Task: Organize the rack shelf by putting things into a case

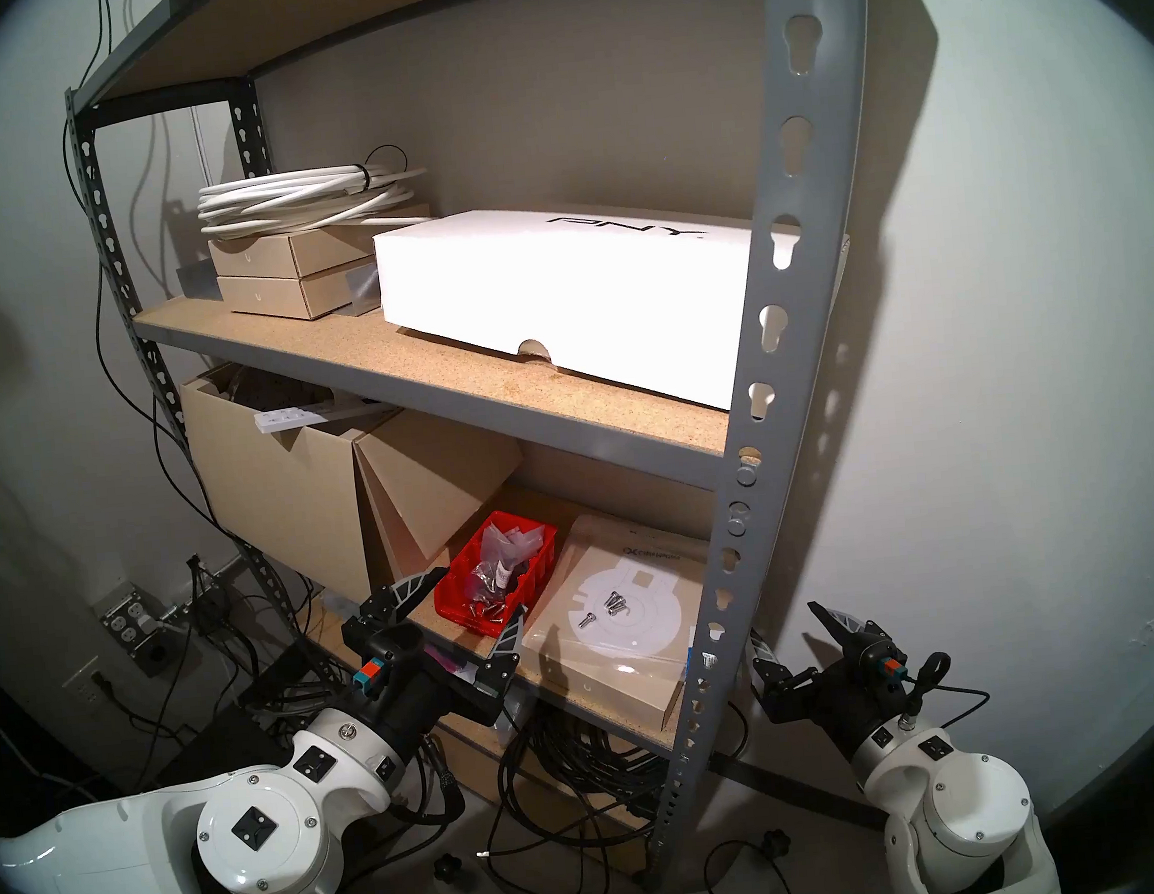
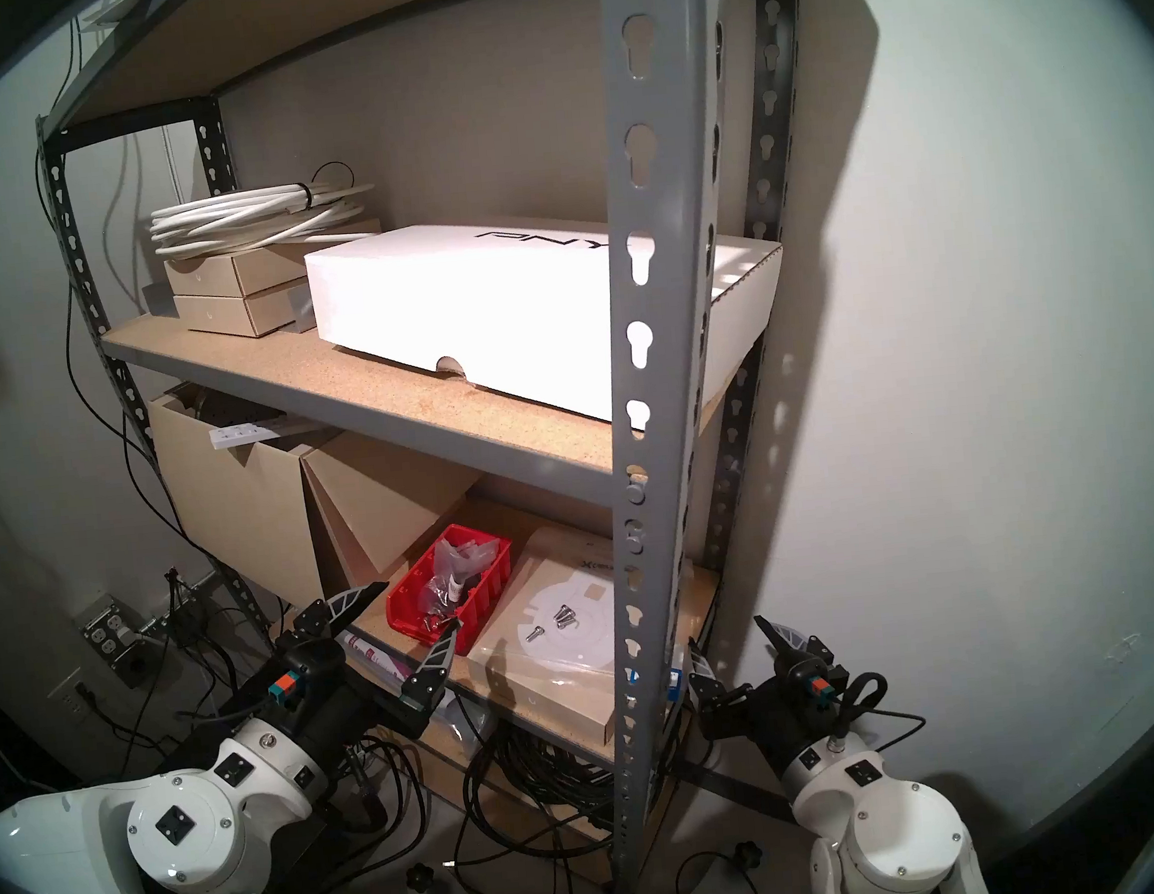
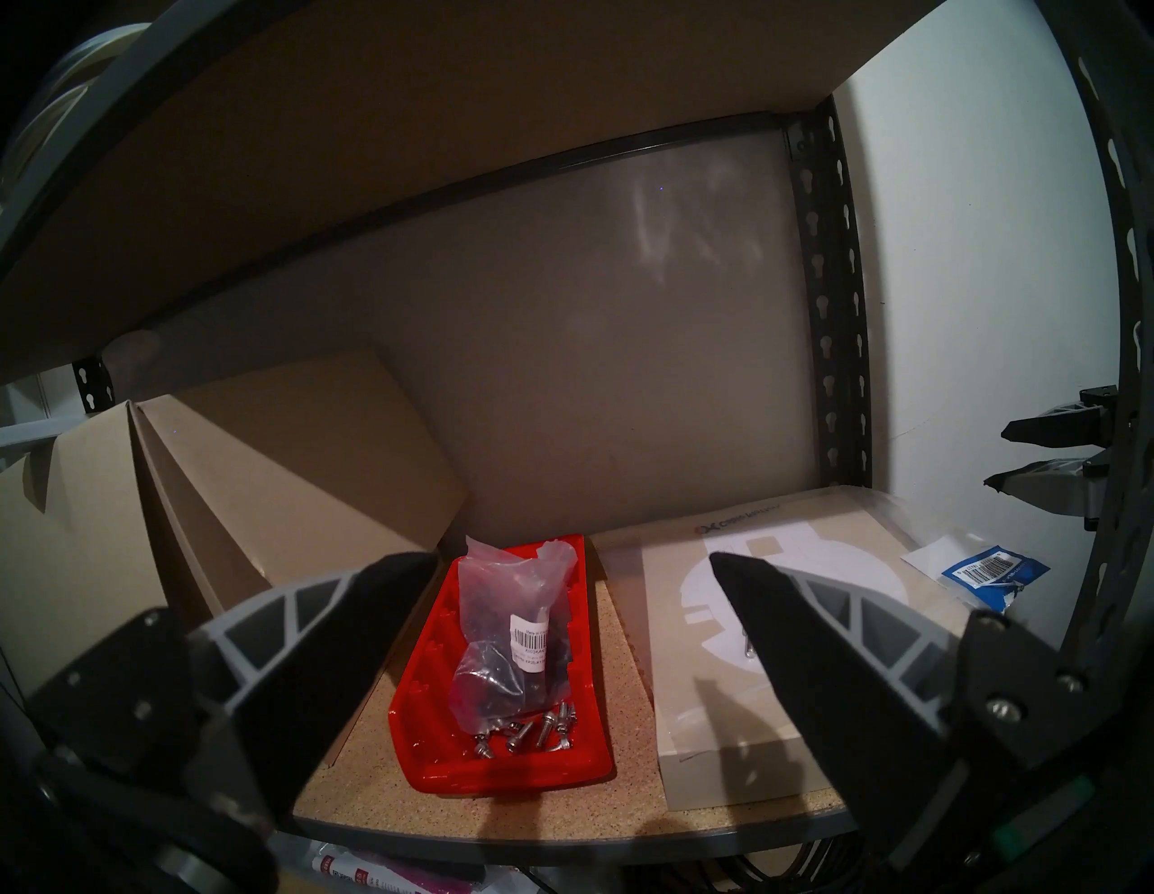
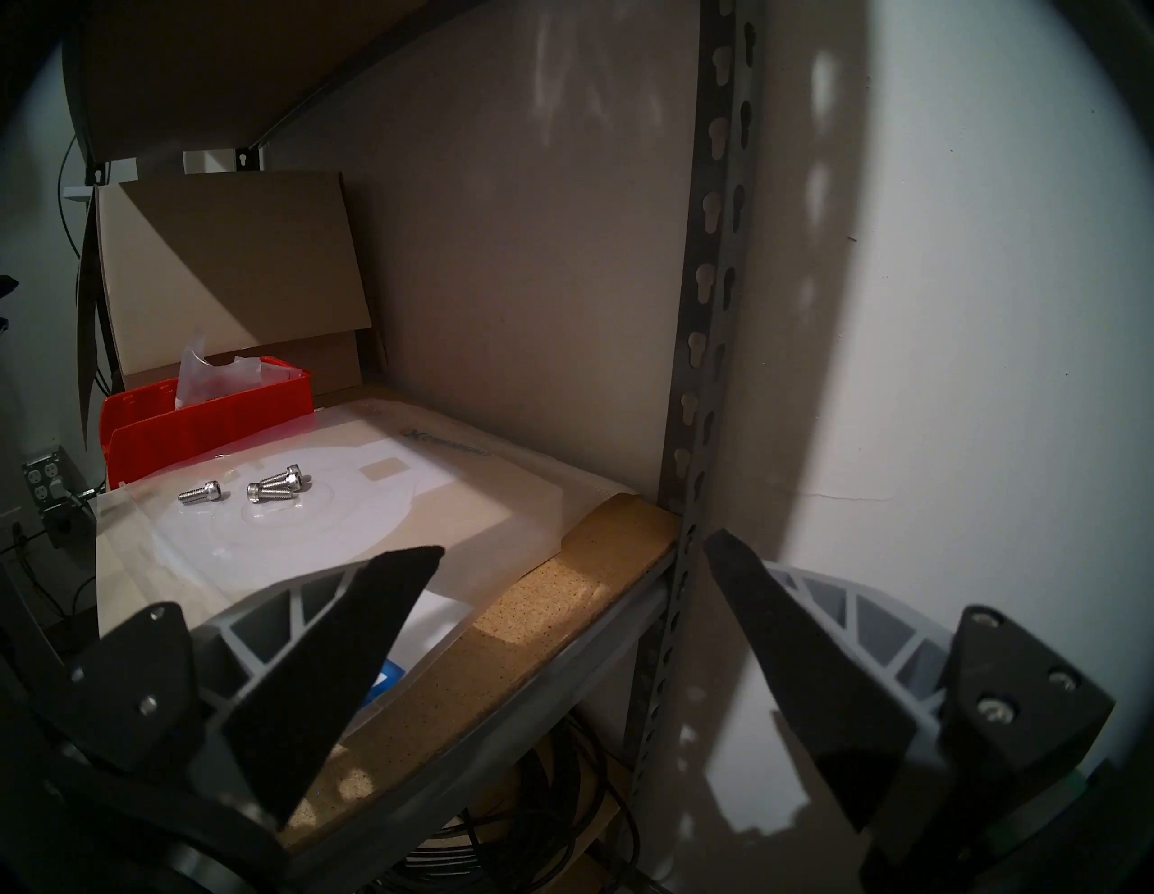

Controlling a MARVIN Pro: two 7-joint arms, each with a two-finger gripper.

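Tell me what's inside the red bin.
The red bin holds clear bags of hardware and loose screws at its near end. Whatever lies beneath the bags is covered.

Shelf board (image 3: 499,805): red bin (image 3: 593,758), flat box (image 3: 718,768), cardboard boxes (image 1: 272,490).

A storage corner of a lab or workshop: a slotted steel rack (image 1: 782,320) against a bare white wall holds cardboard boxes (image 1: 286,489), coiled cable (image 1: 302,195) and bagged hardware, with black cords (image 1: 575,770) tangled on the floor below the left gripper (image 1: 480,604) and a wall outlet (image 1: 127,625) to its left.
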